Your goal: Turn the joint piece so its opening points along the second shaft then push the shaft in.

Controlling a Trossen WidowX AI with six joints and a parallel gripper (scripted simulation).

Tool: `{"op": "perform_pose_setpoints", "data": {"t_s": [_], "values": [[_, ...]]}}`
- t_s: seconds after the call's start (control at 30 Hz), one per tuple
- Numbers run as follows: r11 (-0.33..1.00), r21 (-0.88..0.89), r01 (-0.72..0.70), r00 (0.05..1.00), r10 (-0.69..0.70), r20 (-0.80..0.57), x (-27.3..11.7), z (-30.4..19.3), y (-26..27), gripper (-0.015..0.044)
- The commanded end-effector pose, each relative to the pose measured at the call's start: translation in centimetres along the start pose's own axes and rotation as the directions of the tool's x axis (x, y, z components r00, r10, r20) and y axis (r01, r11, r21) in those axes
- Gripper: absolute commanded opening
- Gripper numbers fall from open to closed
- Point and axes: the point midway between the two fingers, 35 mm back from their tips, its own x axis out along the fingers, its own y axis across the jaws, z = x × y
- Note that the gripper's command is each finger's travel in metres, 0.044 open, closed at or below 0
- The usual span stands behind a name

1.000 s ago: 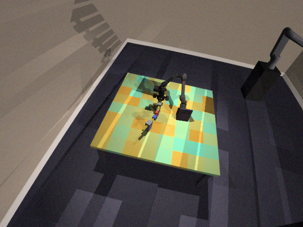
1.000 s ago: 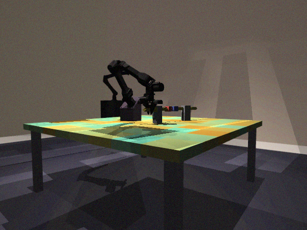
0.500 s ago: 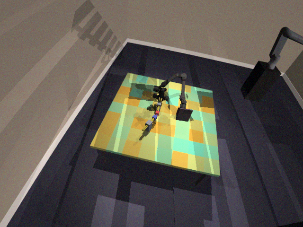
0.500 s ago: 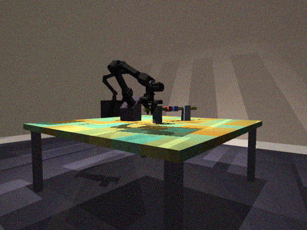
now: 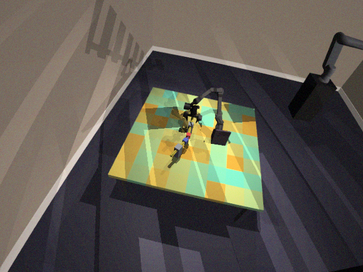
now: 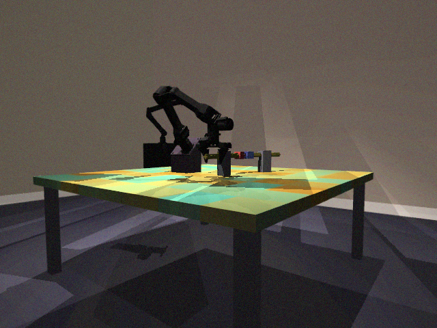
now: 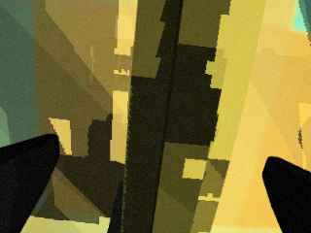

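Note:
The joint piece, a red part [image 5: 188, 135] [image 6: 241, 154] with a blue part [image 5: 185, 140] [image 6: 249, 154], sits on the end of the fixed shaft [image 5: 173, 153] [image 6: 275, 154] in the light grey block [image 5: 177, 147] [image 6: 265, 160]. The second shaft [image 6: 210, 156] [image 7: 170, 111], olive-yellow, runs through a dark block [image 6: 223, 165] and lines up with the joint. My gripper [image 5: 193, 122] [image 6: 216, 151] [image 7: 163, 156] is open. Its two fingers stand wide on either side of the second shaft, clear of it in the wrist view. Whether the shaft's tip is inside the opening is too small to tell.
The arm's dark base [image 5: 220, 136] [image 6: 185, 162] stands on the patterned table [image 5: 176, 181] [image 6: 246, 208] close behind the blocks. A black box with a pipe [image 5: 310, 96] stands on the floor beyond the table. The table's edges are far from the blocks.

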Motion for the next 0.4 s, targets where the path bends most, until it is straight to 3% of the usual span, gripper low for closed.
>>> {"op": "perform_pose_setpoints", "data": {"t_s": [0.0, 0.37], "values": [[1.0, 0.001, -0.001, 1.0, 0.001, 0.0, 0.0, 0.0, 0.0, 0.044], [1.0, -0.003, 0.001, 1.0, -0.001, -0.006, -2.9, 0.0, 0.0, 0.044]]}}
